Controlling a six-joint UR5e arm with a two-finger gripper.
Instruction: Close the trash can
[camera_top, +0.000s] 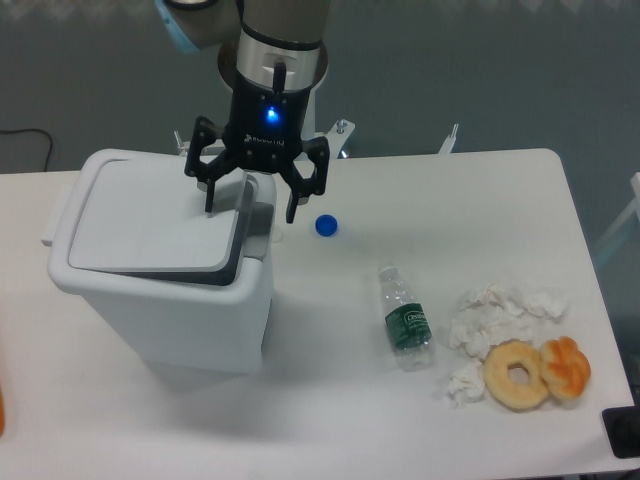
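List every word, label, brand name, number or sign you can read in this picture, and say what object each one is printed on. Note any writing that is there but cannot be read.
White lettering on the black body of the gripper: too blurred to read.
Green label on the water bottle, with pale print: too small to read.
The trash can, blue cap, tissues and donuts show no writing.
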